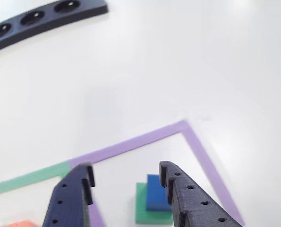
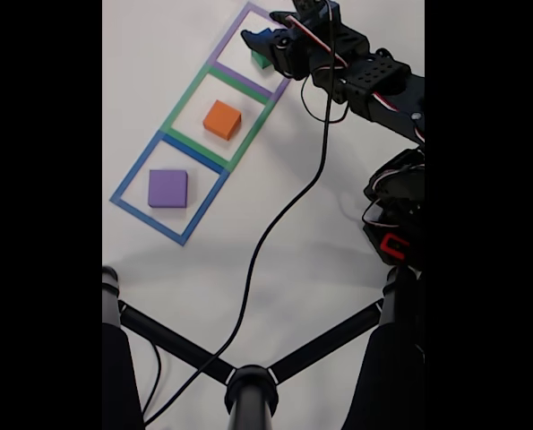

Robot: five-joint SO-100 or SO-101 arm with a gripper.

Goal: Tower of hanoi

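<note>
other view:
gripper (image 1: 126,182): one; two dark fingers spread apart with nothing between them, poised above the cube stack in the purple outline.
blue cube (image 1: 157,191): one, smallest; sits on top of the green cube and lies in the gap between the fingers, nearer the right one. likely the piece lined up for the next pinch, as only a top cube may move in this game.
green cube (image 1: 145,208): one; flat on the table under the blue, wider base showing at left and front.
purple outline (image 1: 145,138): one square frame; marks the slot that holds this stack.
green outline (image 1: 24,179): one, partly seen at lower left, joined to the purple frame.
orange patch (image 1: 22,223): a sliver at the bottom edge, probably the orange cube.
black strip (image 1: 41,16): one, with three round holes seen, top left, well apart from the play.

fixed view:
arm (image 2: 365,76): one; reaches across from the right to the top frame, its head covering most of that slot.
green cube here (image 2: 261,60): a corner shows under the arm's head; the blue one cannot be made out.
orange cube (image 2: 222,119): one, alone in the middle green frame.
purple cube (image 2: 167,188): one, largest, alone in the blue outline (image 2: 132,175).
count: four cubes, three frames, so each slot serves as a peg.
cable (image 2: 275,224): one, trailing across the table (image 2: 338,224).
</note>
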